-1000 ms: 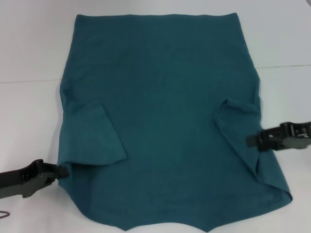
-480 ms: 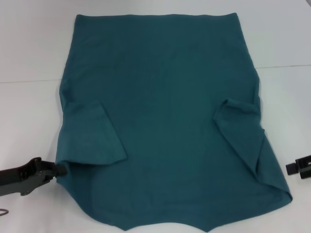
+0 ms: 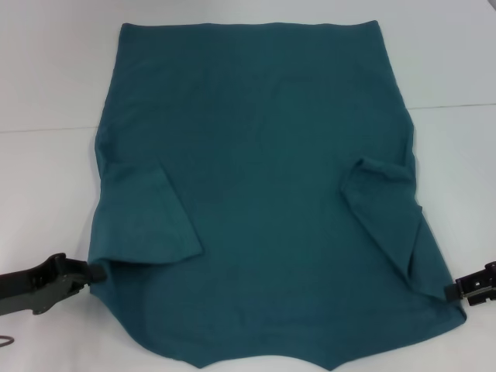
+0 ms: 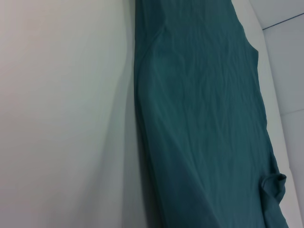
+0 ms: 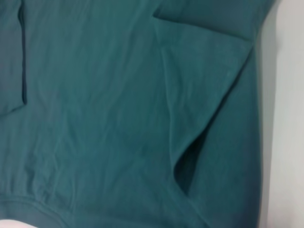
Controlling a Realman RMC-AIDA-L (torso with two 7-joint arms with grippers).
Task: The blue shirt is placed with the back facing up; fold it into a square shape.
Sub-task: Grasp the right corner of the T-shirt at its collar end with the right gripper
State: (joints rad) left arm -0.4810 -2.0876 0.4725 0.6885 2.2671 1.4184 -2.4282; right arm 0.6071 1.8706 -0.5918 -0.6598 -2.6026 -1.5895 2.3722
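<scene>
Item one: the blue shirt [image 3: 263,194], which we take as our landmark. We find it spread flat, plain side up, on the white table [image 3: 46,186], with its straight hem at the far end and its shoulder end nearest the robot, just inside the head view at the near edge. We note both short sleeves folded inward onto the body: the left sleeve [image 3: 151,217] lies as a flat flap along the shirt's left edge, and the right sleeve [image 3: 384,213] lies as a narrower, creased flap along its right edge. In the left wrist view the shirt [image 4: 204,118] shows lightly wrinkled beside bare table; in the right wrist view [image 5: 118,104] we see the right sleeve's fold gaping open as a dark pocket.

Item two: the left gripper [image 3: 94,270], low at the shirt's left edge, tip touching the cloth at the left sleeve's outer fold. Its jaws are closed on the cloth.

Item three: the right gripper [image 3: 451,291], at the shirt's near right corner, tip against the edge. How its jaws stand we cannot tell.
</scene>
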